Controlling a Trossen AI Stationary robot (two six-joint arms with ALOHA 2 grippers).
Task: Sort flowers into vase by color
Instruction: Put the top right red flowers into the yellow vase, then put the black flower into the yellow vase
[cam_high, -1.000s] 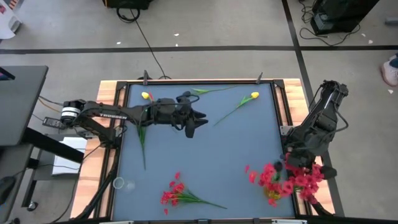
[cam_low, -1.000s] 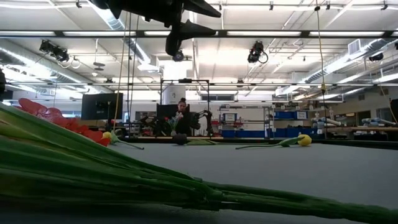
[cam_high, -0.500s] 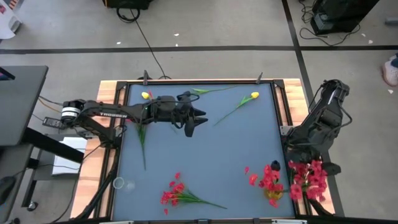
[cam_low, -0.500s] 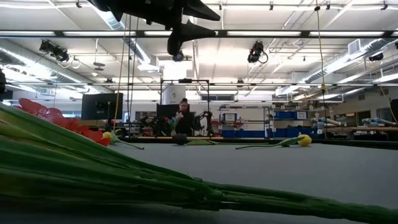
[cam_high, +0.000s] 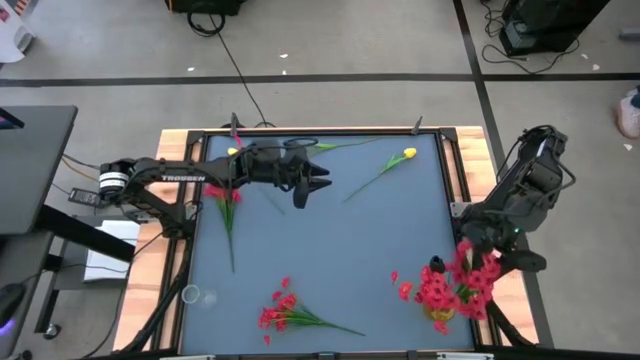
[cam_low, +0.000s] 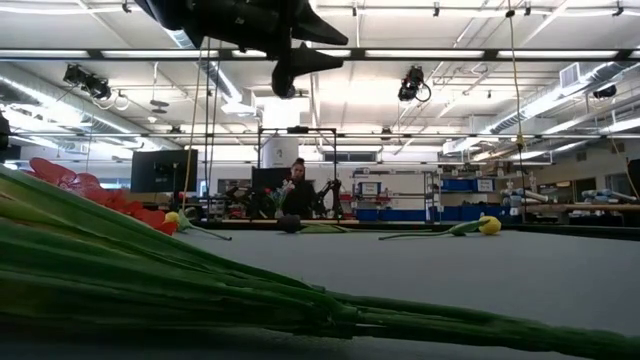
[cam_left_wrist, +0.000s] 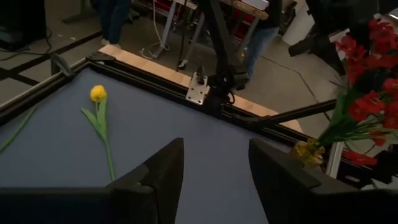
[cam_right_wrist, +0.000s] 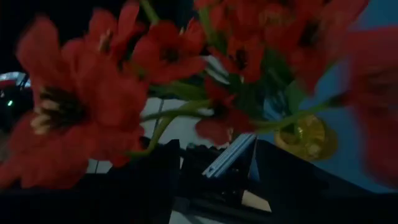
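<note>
An amber glass vase (cam_high: 440, 312) stands at the table's near right corner and holds red blossoms (cam_high: 452, 288) on green stalks. My right gripper (cam_high: 462, 262) hovers open just above them; in the right wrist view (cam_right_wrist: 214, 180) the blossoms (cam_right_wrist: 93, 106) fill the picture and nothing is between the fingers. My left gripper (cam_high: 315, 185) is open and raised over the far middle of the table. A yellow tulip (cam_high: 408, 154), a second yellow tulip (cam_high: 233, 152), a dark bud (cam_high: 300, 146) and a red bunch (cam_high: 283, 308) lie flat on the table.
A raised black frame on wooden rails (cam_high: 190, 150) runs round the blue-grey tabletop (cam_high: 350, 250). In the low view the red bunch's stalks (cam_low: 200, 290) lie across the foreground. A person (cam_low: 295, 190) is far behind the table. Bare mat lies in the middle.
My left gripper has swung a little toward the table's far edge and rolled about its own line, still open. My right gripper has risen over the vase and rolled, still open. The red blossoms in the vase have swayed and now bunch closer over it.
</note>
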